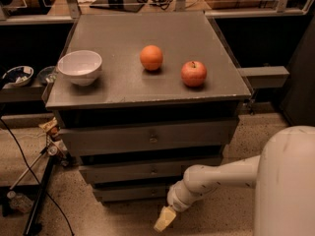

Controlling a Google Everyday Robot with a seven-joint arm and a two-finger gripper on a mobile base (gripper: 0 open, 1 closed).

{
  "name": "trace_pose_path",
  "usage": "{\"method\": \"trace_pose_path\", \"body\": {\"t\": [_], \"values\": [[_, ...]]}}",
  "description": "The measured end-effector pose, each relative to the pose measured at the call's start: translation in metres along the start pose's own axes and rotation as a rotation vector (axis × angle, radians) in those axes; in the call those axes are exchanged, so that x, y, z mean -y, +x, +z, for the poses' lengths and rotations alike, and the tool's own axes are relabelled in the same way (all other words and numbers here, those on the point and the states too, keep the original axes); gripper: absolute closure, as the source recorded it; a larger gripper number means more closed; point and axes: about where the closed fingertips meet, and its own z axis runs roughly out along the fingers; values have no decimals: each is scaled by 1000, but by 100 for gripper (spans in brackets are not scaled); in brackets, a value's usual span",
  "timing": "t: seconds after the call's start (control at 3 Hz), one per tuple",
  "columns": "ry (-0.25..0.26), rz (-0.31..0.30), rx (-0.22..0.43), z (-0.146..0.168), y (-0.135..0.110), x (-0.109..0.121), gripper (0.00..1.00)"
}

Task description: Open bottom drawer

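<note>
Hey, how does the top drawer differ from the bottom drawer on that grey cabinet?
The top drawer is the tallest, widest front and sits highest; the bottom drawer is a thin, narrower strip, lowest in the stack. The claw hangs low below the bottom drawer's middle, well below the top drawer. Both fronts are grey.

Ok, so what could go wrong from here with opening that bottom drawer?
The end effector hangs low by the floor, below the bottom drawer, so it may come in too low and miss it. The middle drawer sits just above; it could catch that one instead. A hard tug might shake the cabinet and roll the orange or apple on top.
</note>
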Motion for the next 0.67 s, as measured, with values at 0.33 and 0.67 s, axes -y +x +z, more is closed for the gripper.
{"method": "trace_pose_path", "body": {"t": [0.33,0.67], "values": [[-42,-17,5,25,2,4,0],[-47,-16,6,29,2,4,0]]}}
